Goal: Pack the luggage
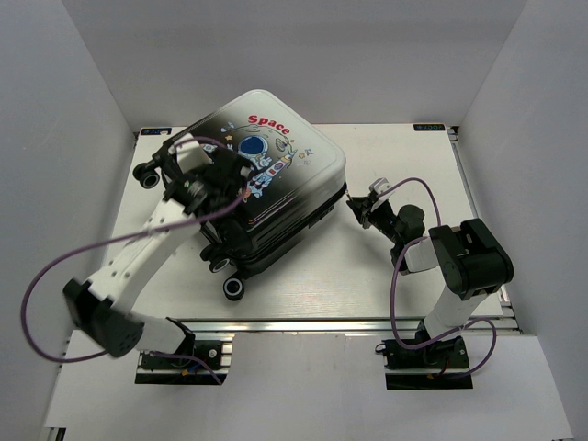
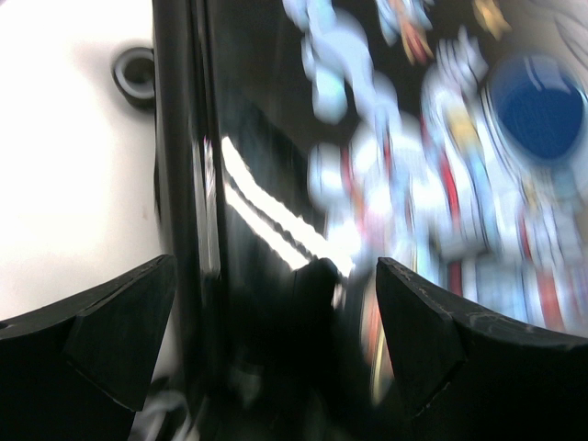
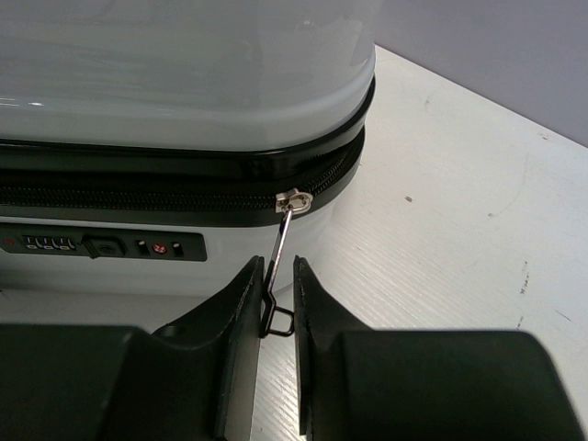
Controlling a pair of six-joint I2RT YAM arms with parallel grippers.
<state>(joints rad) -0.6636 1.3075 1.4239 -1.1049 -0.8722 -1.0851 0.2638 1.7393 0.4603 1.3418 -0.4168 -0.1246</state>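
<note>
The luggage point(image 1: 308, 170) lies closed on the table, astronaut print and red "Space" word facing up, wheels toward the left. My left gripper point(image 1: 216, 175) hovers over its black upper shell, jaws open with nothing between them; in the left wrist view the luggage point(image 2: 514, 119) fills the middle and right of the blurred frame behind the left gripper point(image 2: 276, 266). My right gripper point(image 1: 363, 207) is at the suitcase's right corner. In the right wrist view the right gripper point(image 3: 278, 266) is shut on the metal zipper pull point(image 3: 283, 243), which hangs from the slider at the corner of the luggage point(image 3: 184, 73).
A combination lock point(image 3: 101, 246) sits on the white side below the zipper. Black wheels stick out at the left point(image 1: 147, 176) and front point(image 1: 234, 288). White walls enclose the white table point(image 1: 404, 276) on three sides.
</note>
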